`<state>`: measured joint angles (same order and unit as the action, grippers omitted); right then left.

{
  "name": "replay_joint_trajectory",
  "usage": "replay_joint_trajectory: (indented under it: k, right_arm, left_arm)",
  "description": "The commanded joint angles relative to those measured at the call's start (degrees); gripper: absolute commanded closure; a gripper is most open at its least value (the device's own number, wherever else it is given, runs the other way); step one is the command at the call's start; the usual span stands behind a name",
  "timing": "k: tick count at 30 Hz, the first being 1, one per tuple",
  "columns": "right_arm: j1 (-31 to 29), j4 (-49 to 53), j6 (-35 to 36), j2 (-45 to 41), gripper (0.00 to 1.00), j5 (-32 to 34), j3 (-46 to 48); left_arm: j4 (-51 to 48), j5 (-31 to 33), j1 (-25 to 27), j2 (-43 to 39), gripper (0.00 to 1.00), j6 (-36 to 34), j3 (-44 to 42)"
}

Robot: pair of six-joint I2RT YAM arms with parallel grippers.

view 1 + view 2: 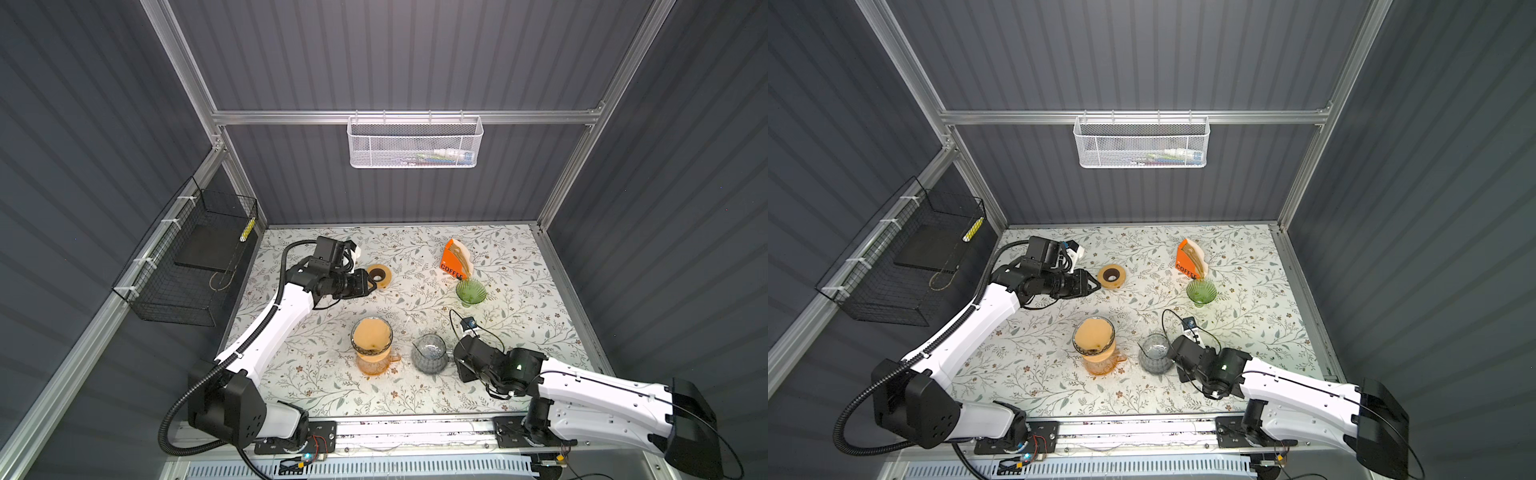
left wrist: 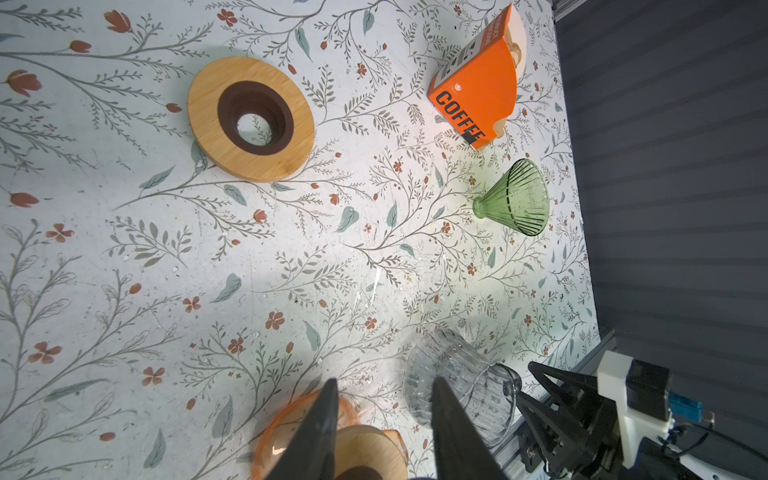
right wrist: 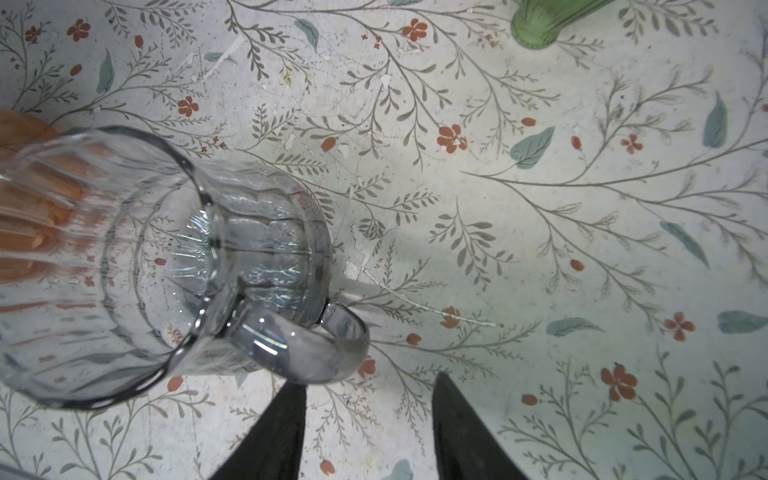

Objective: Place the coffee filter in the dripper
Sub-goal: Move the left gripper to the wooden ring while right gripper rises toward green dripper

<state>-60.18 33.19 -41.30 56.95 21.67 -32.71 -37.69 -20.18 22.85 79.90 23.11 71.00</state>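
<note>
Both left pincer (image 2: 384, 380) and right pincer (image 3: 370, 380) stand clear of the coffee filter (image 1: 371, 334).

2 top views overhead, facing down, wrist views nearer, sharing glass jug (image 3: 166, 257)

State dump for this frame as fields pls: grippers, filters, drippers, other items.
left gripper: open, empty, raised near wooden ring
right gripper: open, empty, just short of clear pitcher handle
filter box: orange, upright, back right of the table
green dripper: in front of the box, no filter seen in it
orange carafe: carries clear dripper
tan filter: appears seated in the clear dripper
</note>
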Motion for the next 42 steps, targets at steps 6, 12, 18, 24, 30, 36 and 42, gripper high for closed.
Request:
replay_joint_trajectory:
  k: [6, 12, 18, 24, 30, 36, 42]
  right_arm:
    - [0.3, 2.6, 0.4, -1.3, 0.5, -1.1, -2.0]
    - [0.5, 6.8, -0.9, -5.1, 0.49, -1.7, -5.4]
    - [5.6, 9.1, 2.1, -7.7, 0.48, -3.3, -9.1]
    - [13.6, 8.8, 7.2, -6.2, 0.47, -8.4, -13.5]
    - [18.8, 8.6, 11.8, -1.9, 0.47, -11.8, -18.5]
    - [22.7, 7.1, 13.7, 1.2, 0.46, -15.3, -21.4]
    - [25.6, 6.3, 15.0, 3.8, 0.46, -17.9, -23.6]
  left_arm:
    - [-1.8, 4.1, 0.4, 0.9, 0.62, 0.2, 2.6]
    - [-4.1, 8.0, 0.4, 4.4, 0.62, -0.1, 8.0]
    - [-7.1, 9.2, 0.3, 11.5, 0.48, -1.2, 16.8]
    - [-7.6, 11.4, 0.3, 17.6, 0.46, -2.0, 21.6]
    - [-8.5, 13.5, 0.1, 24.0, 0.44, -2.9, 24.9]
    - [-10.9, 15.5, -0.6, 31.0, 0.38, -4.6, 28.9]
    - [-12.1, 17.3, -1.6, 37.2, 0.39, -5.4, 32.1]
